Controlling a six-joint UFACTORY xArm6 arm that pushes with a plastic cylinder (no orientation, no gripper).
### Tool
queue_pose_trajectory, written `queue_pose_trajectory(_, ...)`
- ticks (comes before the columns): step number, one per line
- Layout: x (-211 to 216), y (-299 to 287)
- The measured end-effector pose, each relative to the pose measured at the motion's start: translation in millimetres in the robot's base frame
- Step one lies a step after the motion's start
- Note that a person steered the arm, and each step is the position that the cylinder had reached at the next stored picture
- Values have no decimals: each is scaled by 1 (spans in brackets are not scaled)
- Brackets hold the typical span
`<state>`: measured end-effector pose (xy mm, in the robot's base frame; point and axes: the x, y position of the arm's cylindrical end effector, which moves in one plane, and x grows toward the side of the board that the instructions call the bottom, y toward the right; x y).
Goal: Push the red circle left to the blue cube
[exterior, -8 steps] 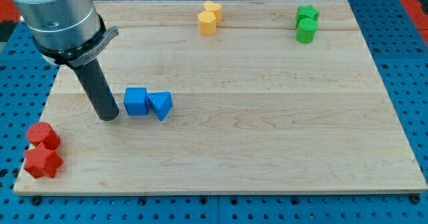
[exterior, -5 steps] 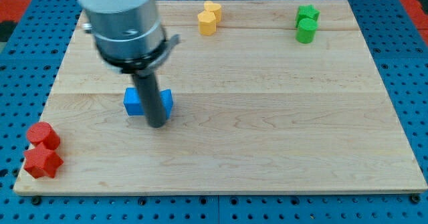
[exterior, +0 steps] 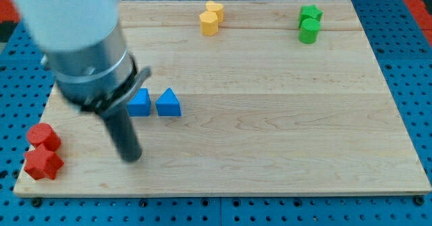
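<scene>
The red circle point(exterior: 42, 135) sits near the board's bottom left corner, touching a red star-shaped block point(exterior: 42, 163) just below it. The blue cube point(exterior: 140, 103) lies left of centre, with a blue triangle point(exterior: 168, 103) close on its right. My tip point(exterior: 130, 157) rests on the board below the blue cube and well to the right of the red circle, touching no block. The arm's grey body hides the board above and left of the blue cube.
Two yellow blocks point(exterior: 210, 18) stand together at the view's top centre. Two green blocks point(exterior: 310, 23) stand together at the top right. The wooden board point(exterior: 283, 118) ends close to the red blocks at the left and bottom edges.
My tip swept right across the front of the blue blocks, then came back down and left to below the cube. The blue triangle has shifted slightly and has turned.
</scene>
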<state>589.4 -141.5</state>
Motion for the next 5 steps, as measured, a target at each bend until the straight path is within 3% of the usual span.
queue_pose_trajectory(1,28,-43)
queue_pose_trajectory(3,28,-158)
queue_pose_trajectory(5,-4,-113)
